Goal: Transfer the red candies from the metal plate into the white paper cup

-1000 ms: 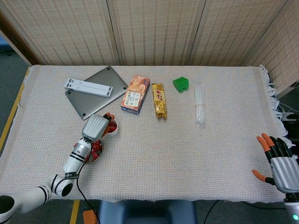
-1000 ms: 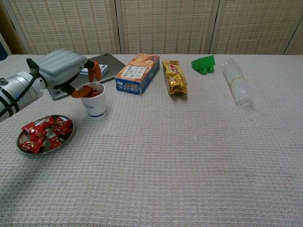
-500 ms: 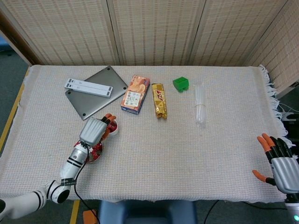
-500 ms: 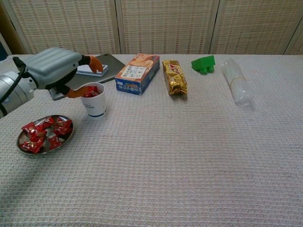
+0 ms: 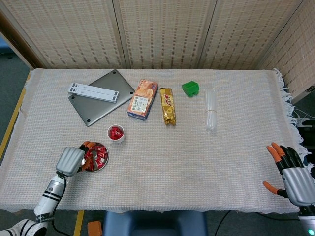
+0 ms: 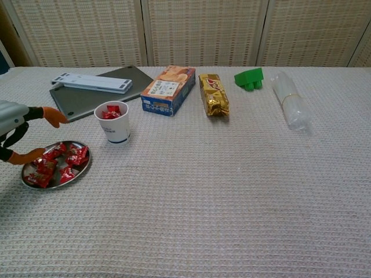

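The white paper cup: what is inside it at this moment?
The white paper cup holds red candies, visible through its open top in both views. How many lie there cannot be told, since the upper ones and the cup wall cover anything lower down.

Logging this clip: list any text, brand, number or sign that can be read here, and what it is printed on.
Nothing can be quoted with certainty.
Orange and blue cardboard snack box: printed lettering on its white panel, too small and blurred to read.
Gold foil snack packet: red logo and print, illegible.
White paper cup: faint blue mark low on its wall, unreadable.
Red wrapped candies on the round metal plate: wrapper print too small.
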`<state>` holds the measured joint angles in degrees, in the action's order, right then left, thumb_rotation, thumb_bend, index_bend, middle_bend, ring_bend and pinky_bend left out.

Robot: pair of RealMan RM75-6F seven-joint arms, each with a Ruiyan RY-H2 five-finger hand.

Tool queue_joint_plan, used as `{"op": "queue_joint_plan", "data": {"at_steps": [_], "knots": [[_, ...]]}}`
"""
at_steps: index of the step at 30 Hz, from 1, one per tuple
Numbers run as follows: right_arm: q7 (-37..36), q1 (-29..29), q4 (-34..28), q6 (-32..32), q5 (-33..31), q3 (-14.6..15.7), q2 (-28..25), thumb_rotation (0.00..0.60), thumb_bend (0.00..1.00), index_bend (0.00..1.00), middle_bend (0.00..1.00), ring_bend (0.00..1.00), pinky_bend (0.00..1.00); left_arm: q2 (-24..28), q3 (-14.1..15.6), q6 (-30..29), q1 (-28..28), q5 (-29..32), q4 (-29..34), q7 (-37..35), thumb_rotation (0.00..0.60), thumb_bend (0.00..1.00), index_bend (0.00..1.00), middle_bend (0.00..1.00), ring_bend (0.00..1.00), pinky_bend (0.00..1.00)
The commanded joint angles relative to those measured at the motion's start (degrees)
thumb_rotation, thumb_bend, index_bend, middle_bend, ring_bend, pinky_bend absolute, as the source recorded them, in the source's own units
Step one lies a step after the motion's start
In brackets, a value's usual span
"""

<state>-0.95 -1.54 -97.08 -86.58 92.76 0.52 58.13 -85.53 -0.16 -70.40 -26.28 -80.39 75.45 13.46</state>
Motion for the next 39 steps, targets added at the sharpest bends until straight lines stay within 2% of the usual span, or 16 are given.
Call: {"op": "queue_joint_plan", "data": {"at_steps": [1,9,18,28,31,35,39], "knots": [[0.01,0.04,-0.05,-0.13,0.11,0.03,0.01,0.600,0.06,0.00,0.00,0.00,0.00,-0.38,0.61,1.57,0.55,0.96,-1.75,0.96,0.600,0.40,0.19,0.22,0.75,1.00],[0.00,0.24,0.05,-0.52,0.30,0.12,0.04,0.600,0.06,0.00,0.00,0.00,0.00,-1.98,1.15,4.24,0.59,1.59,-4.42,5.62,0.600,0.39,0.19,0.23,0.75,1.00],[-0.03,0.24,0.11,-0.48,0.12,0.05,-0.01,0.600,0.06,0.00,0.00,0.00,0.00,-1.15,1.35,6.05,0.46,1.69,-2.60,8.23,0.600,0.38,0.19,0.23,0.75,1.00],[0.43,0.14,-0.04,-0.16,-0.01,0.09,0.06,0.600,0.06,0.00,0.00,0.00,0.00,-0.05,0.96,9.36,0.00,4.52,-0.66,12.52,0.600,0.38,0.20,0.22,0.75,1.00],[0.51,0.16,-0.08,-0.18,-0.06,0.06,0.09,0.600,0.06,0.00,0.00,0.00,0.00,-0.53,0.89,9.37,-0.06,4.63,-1.01,13.57,0.600,0.38,0.24,0.27,0.74,1.00],[0.60,0.09,-0.09,0.00,-0.19,0.05,0.10,0.600,0.06,0.00,0.00,0.00,0.00,-1.56,0.96,8.69,-0.06,3.81,-2.26,14.49,0.600,0.38,0.32,0.40,0.75,1.00],[0.62,0.07,-0.11,0.04,-0.39,-0.04,0.08,0.600,0.06,0.00,0.00,0.00,0.00,-2.43,0.97,8.48,-0.07,3.44,-3.45,15.14,0.600,0.37,0.39,0.45,0.75,1.00]]}}
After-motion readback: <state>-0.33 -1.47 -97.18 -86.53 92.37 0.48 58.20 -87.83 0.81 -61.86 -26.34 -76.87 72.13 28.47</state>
